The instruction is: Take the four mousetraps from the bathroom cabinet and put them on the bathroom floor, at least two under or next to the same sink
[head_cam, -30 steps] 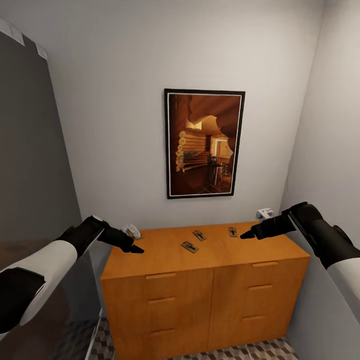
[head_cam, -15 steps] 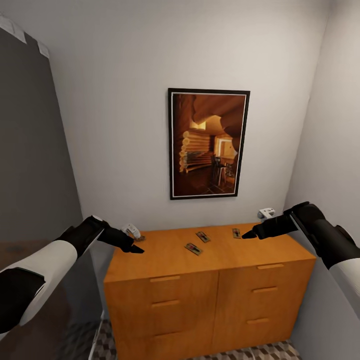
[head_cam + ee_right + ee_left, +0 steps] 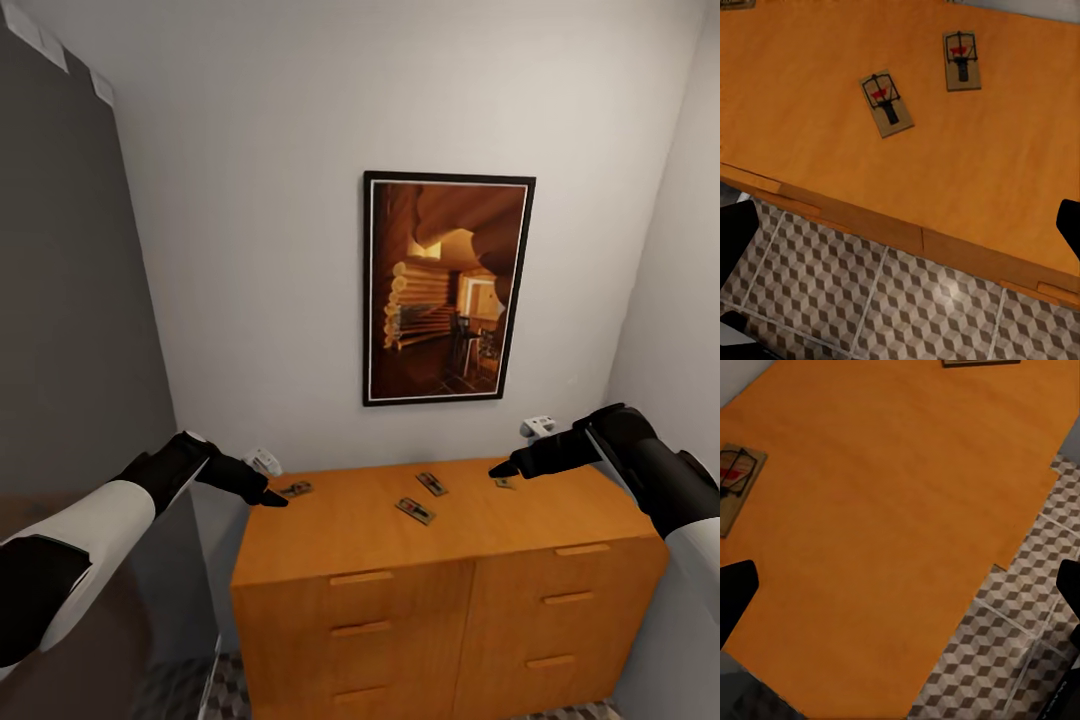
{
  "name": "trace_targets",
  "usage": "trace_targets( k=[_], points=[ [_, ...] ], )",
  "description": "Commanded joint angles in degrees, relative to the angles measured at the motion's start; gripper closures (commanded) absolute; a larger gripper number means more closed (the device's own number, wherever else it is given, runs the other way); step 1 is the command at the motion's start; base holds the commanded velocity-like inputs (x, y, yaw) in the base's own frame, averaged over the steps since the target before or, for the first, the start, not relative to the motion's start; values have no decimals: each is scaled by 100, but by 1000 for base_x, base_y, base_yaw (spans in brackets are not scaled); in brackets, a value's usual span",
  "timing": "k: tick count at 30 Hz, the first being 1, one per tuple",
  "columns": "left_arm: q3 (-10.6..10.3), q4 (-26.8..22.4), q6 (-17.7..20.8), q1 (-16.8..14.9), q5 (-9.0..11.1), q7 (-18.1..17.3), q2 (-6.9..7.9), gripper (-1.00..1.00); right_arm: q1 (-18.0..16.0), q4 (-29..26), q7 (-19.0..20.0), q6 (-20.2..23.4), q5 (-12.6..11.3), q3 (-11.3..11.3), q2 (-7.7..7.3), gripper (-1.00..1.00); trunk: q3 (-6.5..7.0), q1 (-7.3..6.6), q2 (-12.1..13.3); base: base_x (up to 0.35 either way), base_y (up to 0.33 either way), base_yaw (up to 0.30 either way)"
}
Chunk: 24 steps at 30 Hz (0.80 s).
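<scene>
Four traps [image 3: 415,511] are lying flat on the cabinet [image 3: 360,525]; each looks light, stiff and thin, best pinched across its board edges. Both tools, left [image 3: 268,496] and right [image 3: 499,469], are hovering empty with jaws spread.

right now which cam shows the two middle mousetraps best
The right wrist view: both middle mousetraps lie large and sharp on the cabinet top, red marks and dark metal parts plain. The head view shows them small and slanted. The left wrist view catches the leftmost trap and a sliver of one middle trap, cut off at the picture's edges.
</scene>
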Motion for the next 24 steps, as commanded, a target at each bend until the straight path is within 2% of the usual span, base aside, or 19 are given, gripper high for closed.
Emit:
trace_targets(
  k=[1,7,24],
  points=[
    [22,-14,54,1,-39,-28,-1,-100,-4,-5,43,15,44,10,-5,-100,-3,3,-5,97,111,0],
    [11,-11,72,3,-48,14,-20,-100,-4,-4,43,15,44,18,-53,-100,-3,3,-5,45,52,0],
    [3,-2,84,1,-85,200,-98,-100,-4,-4,43,15,44,36,-67,-100,-3,3,-5,22,3,0]
  ],
)
